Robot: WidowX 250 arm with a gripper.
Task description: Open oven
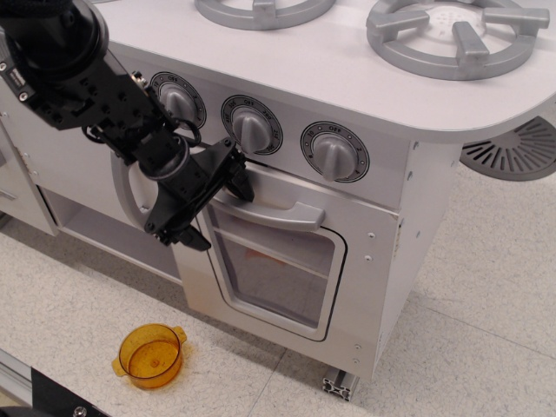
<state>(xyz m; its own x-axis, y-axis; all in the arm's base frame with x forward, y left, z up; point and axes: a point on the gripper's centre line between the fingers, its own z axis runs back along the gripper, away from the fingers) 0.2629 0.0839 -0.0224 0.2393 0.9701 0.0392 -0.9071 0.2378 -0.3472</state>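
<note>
Straddling handle's left end: gripper point(211, 201), fingers spread wide, holding nothing; oven point(278, 261) handle point(274, 211) runs horizontally rightward from it.

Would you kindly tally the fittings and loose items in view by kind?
Knobs: 3
Burners: 2
Oven handle: 1
Orange pot: 1
Floor grate: 1
Total: 8

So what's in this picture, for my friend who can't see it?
A black robot arm's end effector reaches the left end of the grey handle on a white toy oven, under three knobs. The windowed door looks closed or barely ajar. An orange bowl sits on the floor.
</note>
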